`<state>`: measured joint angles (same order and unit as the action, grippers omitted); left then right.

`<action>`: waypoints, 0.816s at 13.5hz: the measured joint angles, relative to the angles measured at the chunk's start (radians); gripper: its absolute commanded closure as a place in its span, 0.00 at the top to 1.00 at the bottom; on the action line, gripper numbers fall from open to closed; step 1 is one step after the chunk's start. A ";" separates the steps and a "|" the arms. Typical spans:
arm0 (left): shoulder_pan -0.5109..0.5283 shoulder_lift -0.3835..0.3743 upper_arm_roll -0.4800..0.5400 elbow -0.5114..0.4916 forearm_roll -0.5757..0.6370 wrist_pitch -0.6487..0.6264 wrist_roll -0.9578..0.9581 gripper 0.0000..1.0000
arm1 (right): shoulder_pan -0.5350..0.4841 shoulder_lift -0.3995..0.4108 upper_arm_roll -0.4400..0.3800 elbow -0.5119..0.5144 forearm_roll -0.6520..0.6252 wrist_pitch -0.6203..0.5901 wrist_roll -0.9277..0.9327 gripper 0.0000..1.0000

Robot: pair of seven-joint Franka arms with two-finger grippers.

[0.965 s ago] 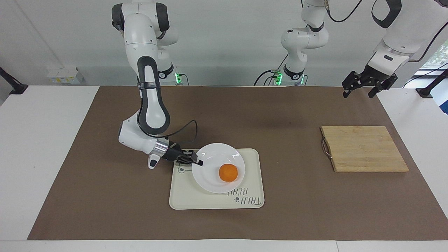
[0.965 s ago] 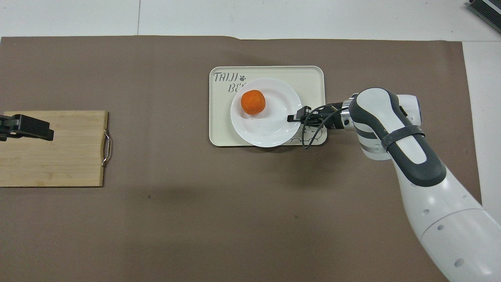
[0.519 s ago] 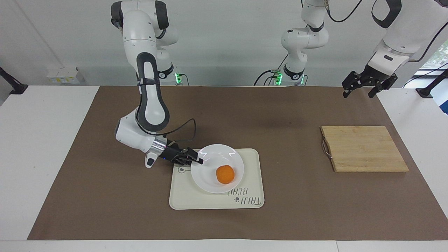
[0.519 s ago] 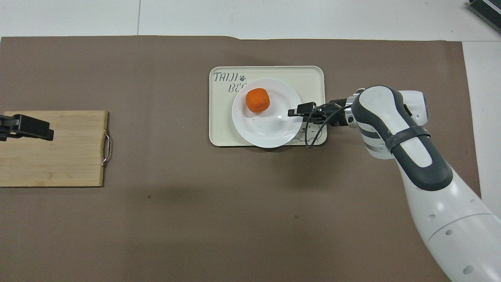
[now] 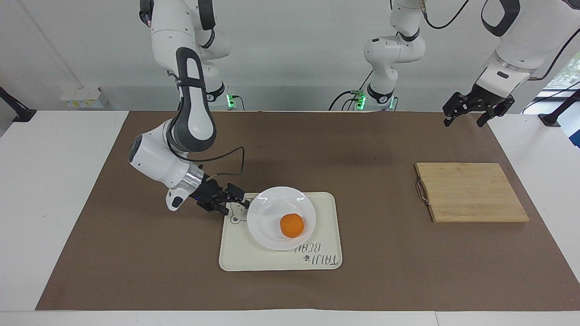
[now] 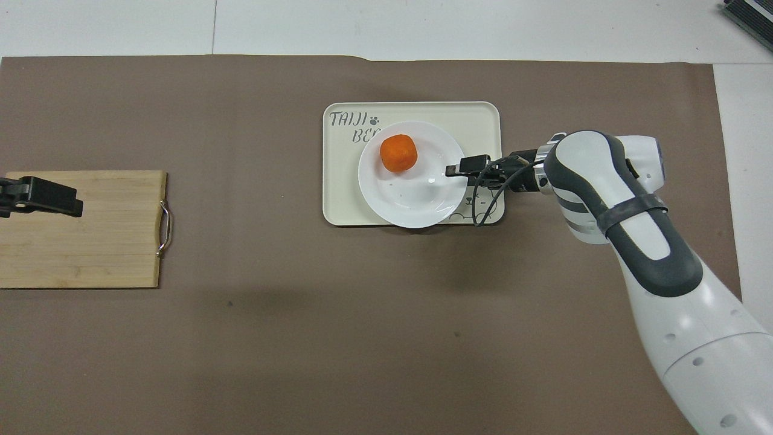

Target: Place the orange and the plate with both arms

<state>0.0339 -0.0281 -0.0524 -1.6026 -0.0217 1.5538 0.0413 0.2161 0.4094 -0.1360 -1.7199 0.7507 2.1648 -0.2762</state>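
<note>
Orange [image 5: 291, 225] sits round and bright on a glossy white plate [image 5: 267, 226], toward the edge of the plate farther from the robots. The plate is shallow with a raised rim and lies flat on a cream rectangular tray [image 5: 322, 235] with rounded corners and dark printed lettering. Right gripper [image 5: 237, 203] hangs low just beside the plate's rim, at the end toward the right arm, over the tray's corner; its fingers are spread apart and hold nothing, with a fingertip right at the plate's rim in the facing view. A second ago those fingers were pinched on the rim with the plate tipped up on that side; now the plate is flat, the orange has rolled a little, and the arm's elbow has pulled back toward its own end. Left gripper [image 5: 478, 111] waits high over the table's left-arm end, above a pale bamboo cutting board [image 5: 471, 192], fingers open and empty, unchanged. The board is slatted, rectangular, with a small metal handle [image 5: 421, 191] on the side facing the tray. A matte brown mat [image 5: 136, 253] covers a white table [image 5: 50, 181], with a plain white wall at the robots' backs.
</note>
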 measured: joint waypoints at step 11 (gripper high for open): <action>0.000 0.000 0.000 0.000 0.000 0.000 0.000 1.00 | -0.042 -0.285 -0.030 0.012 -0.636 -0.270 0.201 1.00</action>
<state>0.0339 -0.0281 -0.0524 -1.6026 -0.0217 1.5538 0.0413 0.1742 0.1242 -0.1661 -1.7079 0.1149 1.8952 -0.0755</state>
